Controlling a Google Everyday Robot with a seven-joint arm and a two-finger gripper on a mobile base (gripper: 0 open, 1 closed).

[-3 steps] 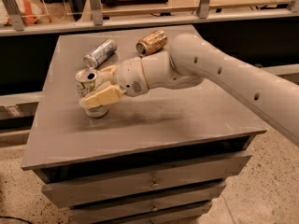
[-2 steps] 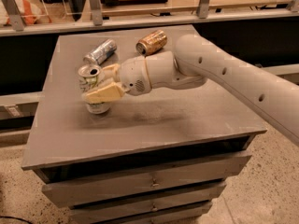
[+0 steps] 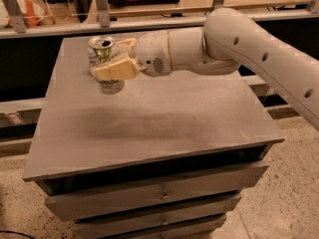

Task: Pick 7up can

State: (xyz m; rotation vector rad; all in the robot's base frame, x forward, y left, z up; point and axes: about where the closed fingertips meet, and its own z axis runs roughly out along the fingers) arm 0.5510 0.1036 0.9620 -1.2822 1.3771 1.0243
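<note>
Camera view: gripper (image 3: 111, 58) near counter (image 3: 159, 121) back-left corner, jaws clamped on upright 7up can (image 3: 101, 54); I judged grasp done, can raised.

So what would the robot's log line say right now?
gripper: shut on 7up can | can: upright | where: far left of table
</note>
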